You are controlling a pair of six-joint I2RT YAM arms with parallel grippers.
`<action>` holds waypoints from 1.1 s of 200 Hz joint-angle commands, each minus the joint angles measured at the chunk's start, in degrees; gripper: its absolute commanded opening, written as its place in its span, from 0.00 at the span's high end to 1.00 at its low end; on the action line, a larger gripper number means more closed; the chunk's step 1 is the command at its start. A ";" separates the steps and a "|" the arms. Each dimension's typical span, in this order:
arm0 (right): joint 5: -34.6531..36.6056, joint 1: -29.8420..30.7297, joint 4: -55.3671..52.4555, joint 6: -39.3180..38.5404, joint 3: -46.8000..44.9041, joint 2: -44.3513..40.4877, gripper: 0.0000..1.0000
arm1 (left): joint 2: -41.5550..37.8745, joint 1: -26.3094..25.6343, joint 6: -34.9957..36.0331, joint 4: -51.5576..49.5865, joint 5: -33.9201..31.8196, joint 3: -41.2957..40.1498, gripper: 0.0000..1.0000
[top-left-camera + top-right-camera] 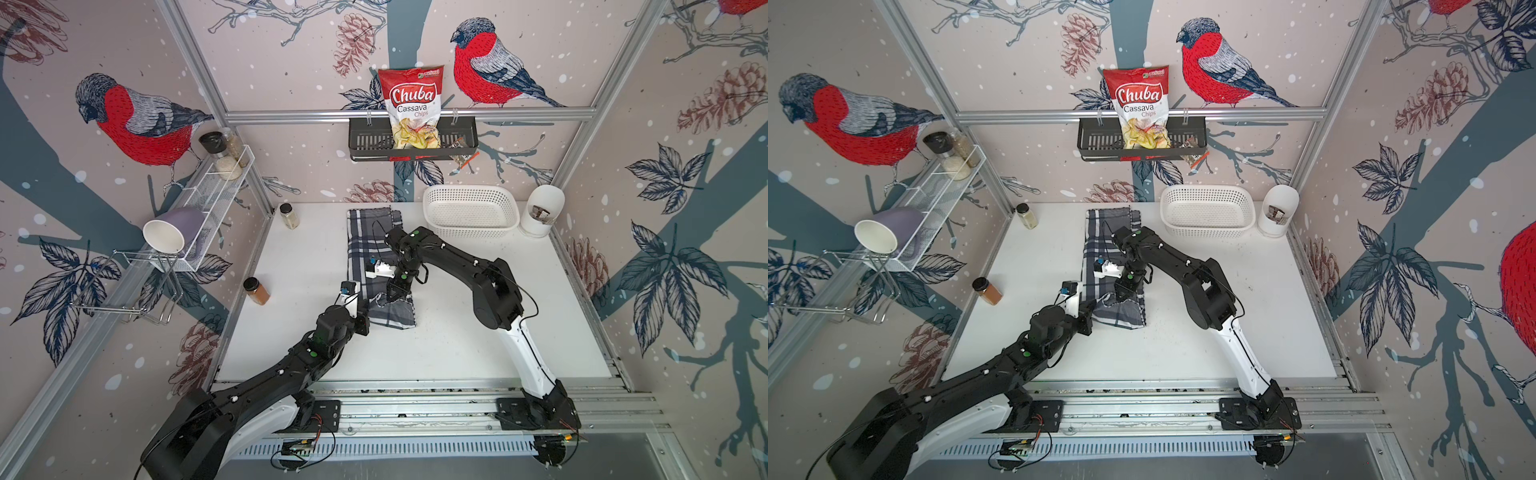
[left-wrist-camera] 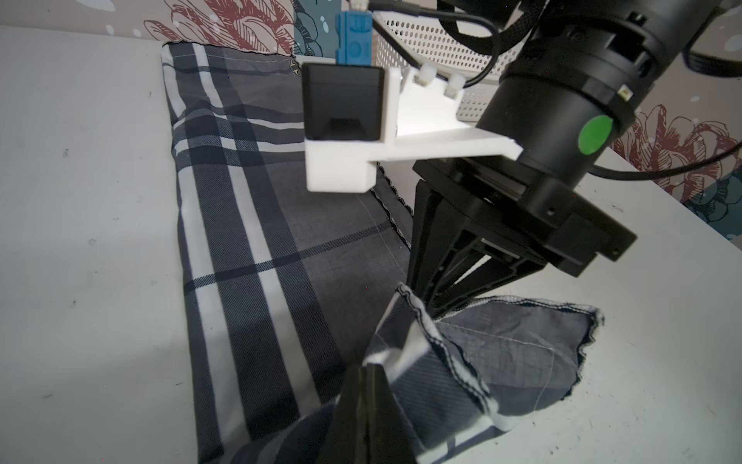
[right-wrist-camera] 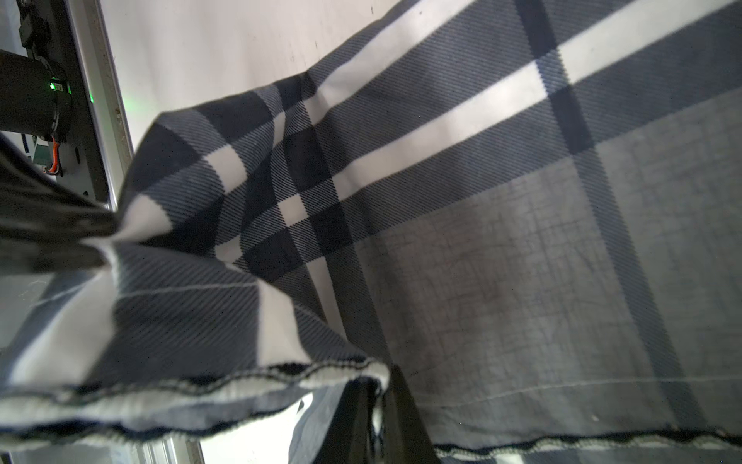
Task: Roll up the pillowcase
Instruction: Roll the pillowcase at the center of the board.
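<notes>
The pillowcase point(image 1: 368, 249) lies on the white counter point(image 1: 478, 311) as a long narrow strip, prob. folded lengthwise, w/ its far end close to the back wall, just beside the white basket point(image 1: 471, 233), and its near end toward the robot. This near end is not flat: both arms meet there and the cloth is raised off the counter & turned over, so the stitched edge point(image 2: 449, 361) shows in the left wrist view. The left claw point(image 2: 367, 385) is pinched narrow on the cloth at the left part of this end, w/ fabric bunched at its tips. The right claw point(image 2: 431, 303) points down steeply and is still part open at the stitched edge, a little more to the right; the cloth makes a small tent between the two claws. I think they are placed so because a roll needs a straight first turn: two grips on the same edge keep the end level when it is laid over the flat part. The strip form also makes sense, i.e. a narrow band rolls tidier than a wide sheet. The rolling looks only at its start, as approx. all the length is flat. Risk: the right corner lies loose outside the claws and may make the roll crooked.
</notes>
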 commanded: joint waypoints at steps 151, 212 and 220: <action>35.19 9.62 63.57 3.69 -51.87 -36.92 0.12 | -1.63 3.99 -18.60 -8.70 -10.86 -0.60 1.00; 53.53 23.75 90.80 -7.38 -75.27 -39.87 0.00 | -1.68 8.26 -12.85 -6.31 -4.61 0.29 0.16; 55.50 24.20 93.36 -9.06 -75.45 -38.25 0.00 | -1.46 8.47 -11.89 -5.94 -3.80 0.59 0.14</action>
